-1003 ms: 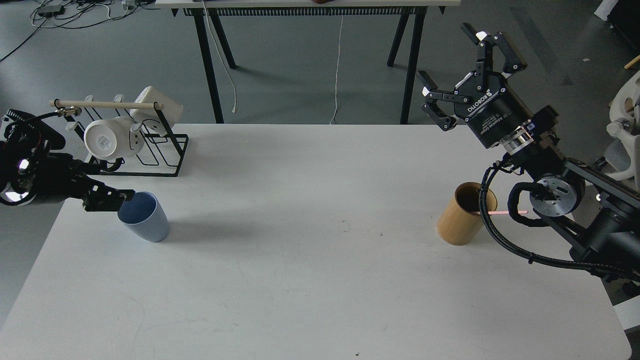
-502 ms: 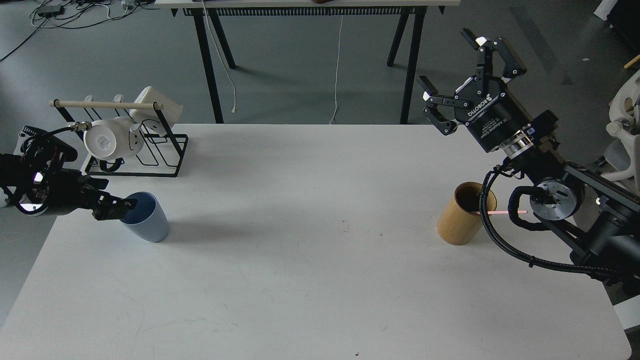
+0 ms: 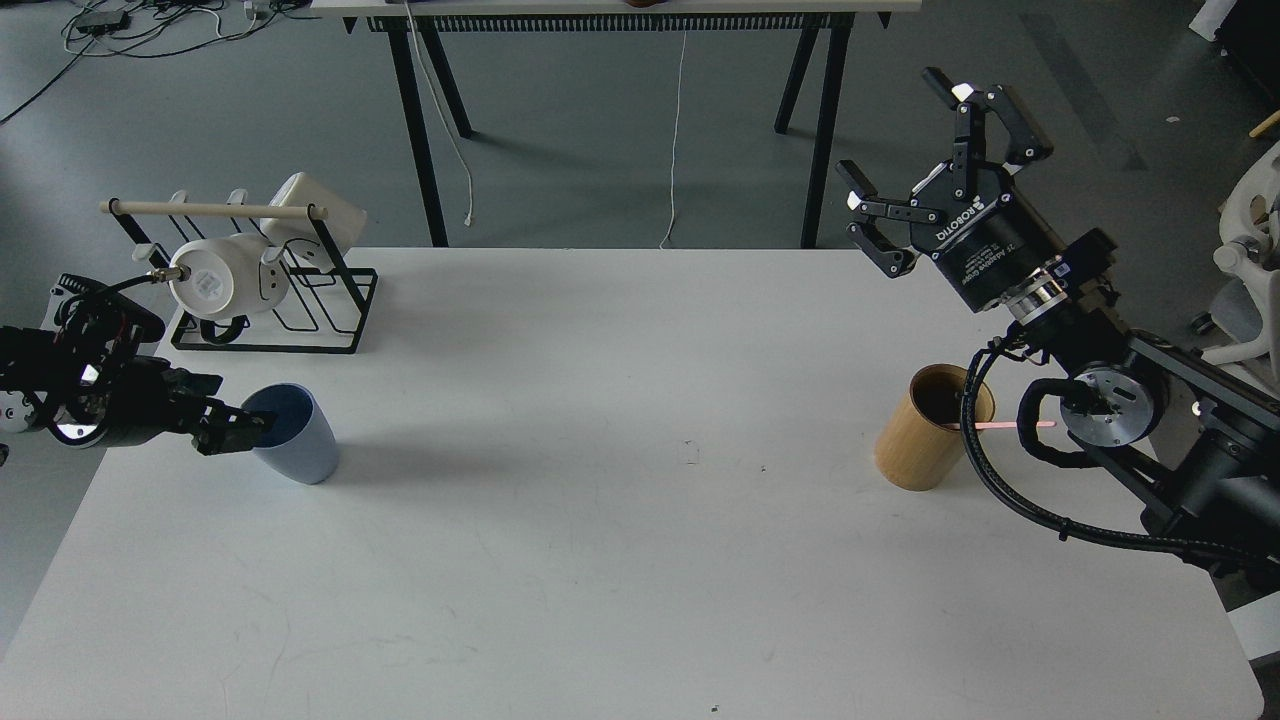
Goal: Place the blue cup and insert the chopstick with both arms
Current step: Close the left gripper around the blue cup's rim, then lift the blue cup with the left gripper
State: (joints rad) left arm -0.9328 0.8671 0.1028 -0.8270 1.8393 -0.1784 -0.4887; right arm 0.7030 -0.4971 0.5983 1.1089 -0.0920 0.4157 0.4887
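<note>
The blue cup (image 3: 296, 444) stands upright on the white table (image 3: 600, 560) at the left. My left gripper (image 3: 236, 430) is at the cup's left rim, dark and seen small, so I cannot tell whether its fingers are closed on the rim. A round wooden holder (image 3: 922, 440) stands at the right. A pink chopstick (image 3: 1005, 425) lies level from the holder's rim toward the right, partly crossed by my arm's cable. My right gripper (image 3: 895, 135) is open and empty, raised above the table's far right edge, well above the holder.
A black wire rack (image 3: 330, 300) with a wooden bar and white mugs (image 3: 215, 280) stands at the table's back left, just behind the blue cup. A black-legged table (image 3: 620, 60) stands on the floor behind.
My left arm has moved down and slightly to the right, its gripper lowering from above the cup's left rim to that rim. The cup has stayed put. My right gripper has shifted slightly.
</note>
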